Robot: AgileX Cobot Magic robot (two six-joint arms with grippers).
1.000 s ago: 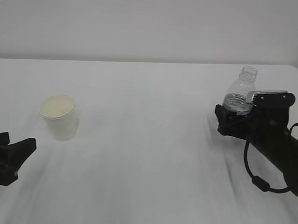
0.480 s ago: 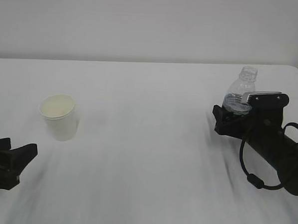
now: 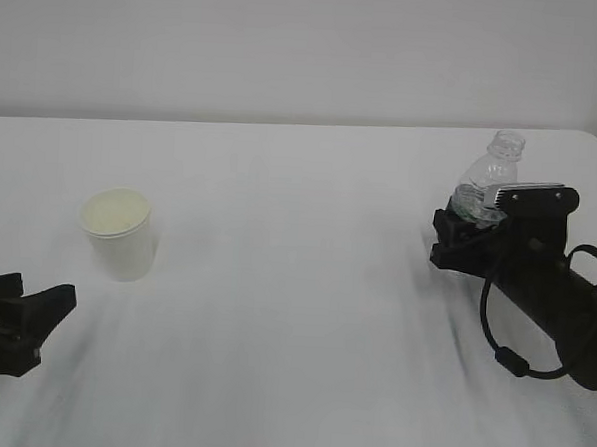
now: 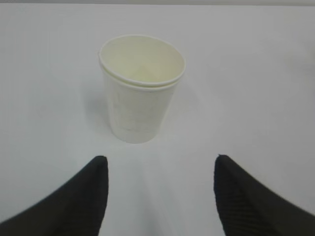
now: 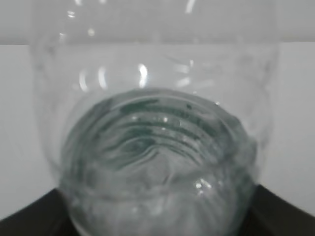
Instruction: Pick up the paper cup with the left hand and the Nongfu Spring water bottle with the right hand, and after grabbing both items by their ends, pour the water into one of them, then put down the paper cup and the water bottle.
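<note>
Step in hand: securing both items. Left claw (image 4: 160,167) open, low over the desk (image 3: 295,283), just short of the upright paper cup (image 4: 141,91), lined up with the gap between the fingers but untouched. Right claw (image 3: 466,224) around the lower body of the Nongfu Spring water bottle (image 3: 489,173), leaning rightward with water (image 5: 157,147) inside; firm grip or mere contact, impossible to tell. Advance the left straight and close gently on the cup's lower wall to avoid crushing. Squeeze the bottle slowly, right it, and keep the open mouth up.
</note>
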